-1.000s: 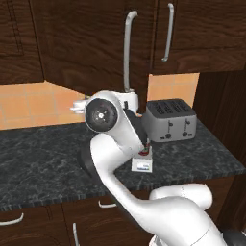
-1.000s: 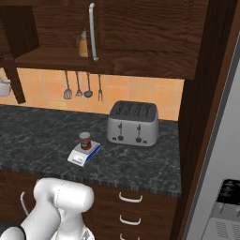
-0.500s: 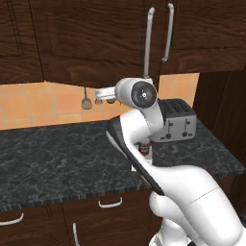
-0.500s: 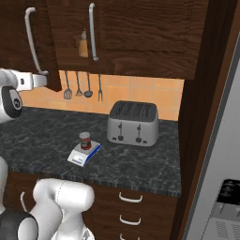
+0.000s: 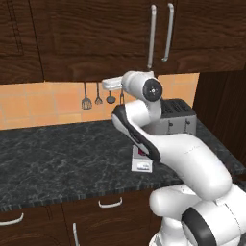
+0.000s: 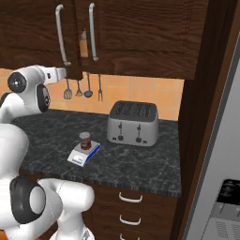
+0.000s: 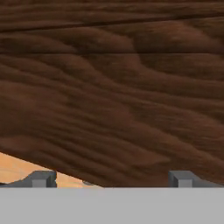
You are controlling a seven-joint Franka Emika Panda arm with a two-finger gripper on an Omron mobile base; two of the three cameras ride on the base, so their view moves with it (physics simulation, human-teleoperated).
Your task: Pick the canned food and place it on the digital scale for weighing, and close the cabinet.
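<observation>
The canned food (image 6: 85,140), a small red-labelled tin, stands upright on the digital scale (image 6: 80,156) on the dark counter. In the left base view my arm covers most of the can. The cabinet (image 6: 136,37) above has both doors almost together. A thin slit between the bar handles (image 6: 60,35) shows a tan bottle (image 6: 83,44). My gripper (image 6: 61,73) is up at the lower edge of the left door, open and holding nothing. The hand view has the door's wood grain (image 7: 113,87) close in front of my gripper (image 7: 111,179), fingertips (image 7: 41,179) wide apart.
A silver toaster (image 6: 132,123) stands on the counter right of the scale, against the orange tiled wall. Utensils (image 6: 77,89) hang under the cabinet. A tall dark panel (image 6: 206,117) closes the counter's right end. Drawers (image 6: 129,199) run below.
The left cabinet door has swung from wide open to nearly shut, with my hand moving along with it. The can stays on the scale.
</observation>
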